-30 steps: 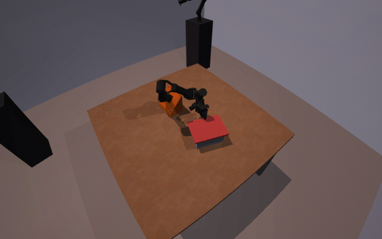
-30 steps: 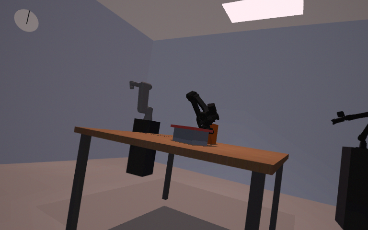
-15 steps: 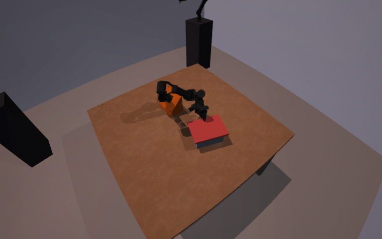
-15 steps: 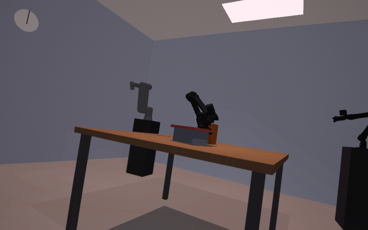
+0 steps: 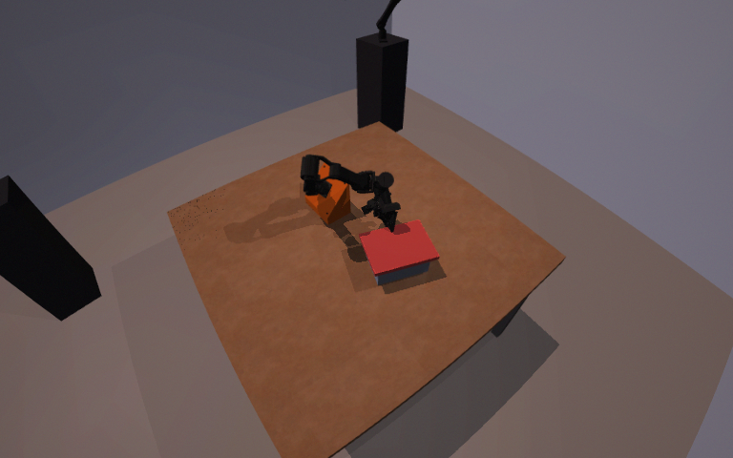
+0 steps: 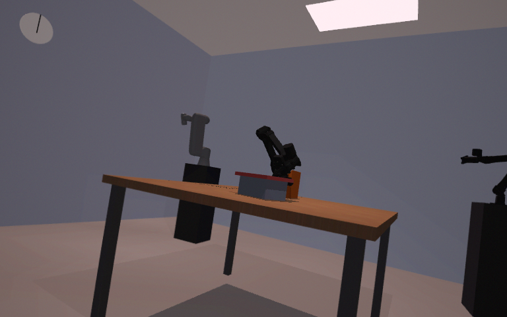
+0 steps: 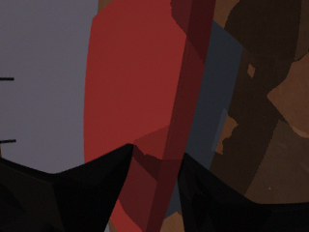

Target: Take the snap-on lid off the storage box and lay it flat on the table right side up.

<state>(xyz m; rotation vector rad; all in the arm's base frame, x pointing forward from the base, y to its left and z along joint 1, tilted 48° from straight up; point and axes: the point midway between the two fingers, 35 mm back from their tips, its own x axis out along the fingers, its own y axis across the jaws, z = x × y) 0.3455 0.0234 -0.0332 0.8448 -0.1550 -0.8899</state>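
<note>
The red lid (image 5: 400, 248) (image 6: 257, 176) (image 7: 135, 87) sits flat on top of the blue-grey storage box (image 5: 402, 273) (image 6: 255, 187) (image 7: 217, 92), with its rim overhanging the box walls. The box stands on the table (image 5: 303, 323) (image 6: 336, 211). My gripper (image 5: 392, 229) (image 7: 155, 154) is open around the lid's edge on the side facing the arm's base. In the wrist view one finger is over the lid's top and the other is beside its rim, next to the box wall. The fingertips are mostly hidden by the lid in the exterior view.
The arm's orange base (image 5: 327, 202) (image 6: 295, 185) stands on the table close behind the box. Black pedestals (image 5: 381, 80) (image 6: 198, 201) stand beyond the table. The table's near right edge lies beyond the box's far side from the base.
</note>
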